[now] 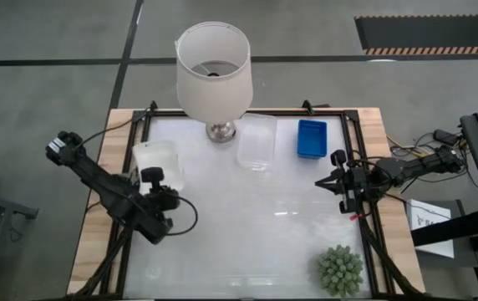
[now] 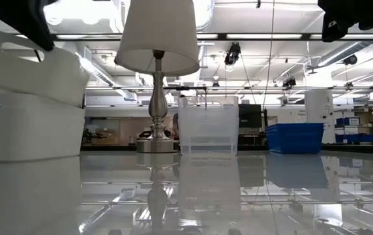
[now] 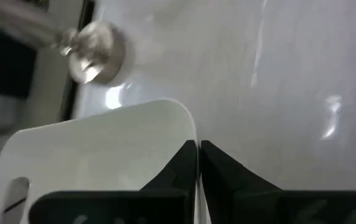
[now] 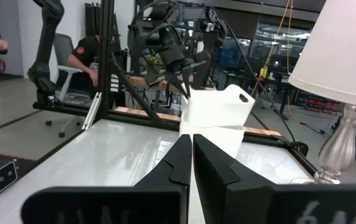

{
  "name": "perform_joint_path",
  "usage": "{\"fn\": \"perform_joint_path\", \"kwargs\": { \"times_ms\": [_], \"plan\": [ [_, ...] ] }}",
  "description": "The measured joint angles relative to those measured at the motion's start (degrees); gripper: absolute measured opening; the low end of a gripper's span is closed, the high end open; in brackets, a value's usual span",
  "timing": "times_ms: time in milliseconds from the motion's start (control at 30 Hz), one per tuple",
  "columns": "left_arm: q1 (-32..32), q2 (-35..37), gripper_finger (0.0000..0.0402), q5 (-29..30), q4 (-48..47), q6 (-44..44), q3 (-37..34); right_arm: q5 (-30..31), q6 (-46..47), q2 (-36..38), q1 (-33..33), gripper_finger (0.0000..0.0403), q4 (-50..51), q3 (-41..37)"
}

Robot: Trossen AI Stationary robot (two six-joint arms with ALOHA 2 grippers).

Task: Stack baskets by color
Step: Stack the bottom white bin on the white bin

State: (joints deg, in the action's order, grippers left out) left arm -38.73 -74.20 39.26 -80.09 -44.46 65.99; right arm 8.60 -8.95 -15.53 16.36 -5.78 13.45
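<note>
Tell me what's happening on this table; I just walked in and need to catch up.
The left tool is shut on the rim of a white basket, holding it tilted over a second white basket on the table's left side. The right tool waits shut at the right edge, holding nothing. A clear basket and a blue basket sit apart near the lamp.

A lamp (image 1: 214, 71) is stood at the table's (image 1: 247, 242) twelve o'clock edge. A spiky plant (image 1: 340, 269) is set near five o'clock. A seated person (image 4: 83, 55) is seen beyond.
</note>
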Motion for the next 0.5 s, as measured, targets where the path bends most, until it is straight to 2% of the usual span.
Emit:
{"fn": "perform_joint_path", "kwargs": {
  "times_ms": [100, 500],
  "plan": [
    [0.0, 2.4, 0.0, 0.2, 5.9, 2.9, -3.3, 0.0, 0.0, 0.0, 0.0, 0.0009, 0.0, 0.0],
    [0.0, 3.8, 0.0, -2.1, 5.5, -0.2, -7.0, 0.0, 0.0, 0.0, 0.0, 0.0009, 0.0, -0.1]
  ]
}}
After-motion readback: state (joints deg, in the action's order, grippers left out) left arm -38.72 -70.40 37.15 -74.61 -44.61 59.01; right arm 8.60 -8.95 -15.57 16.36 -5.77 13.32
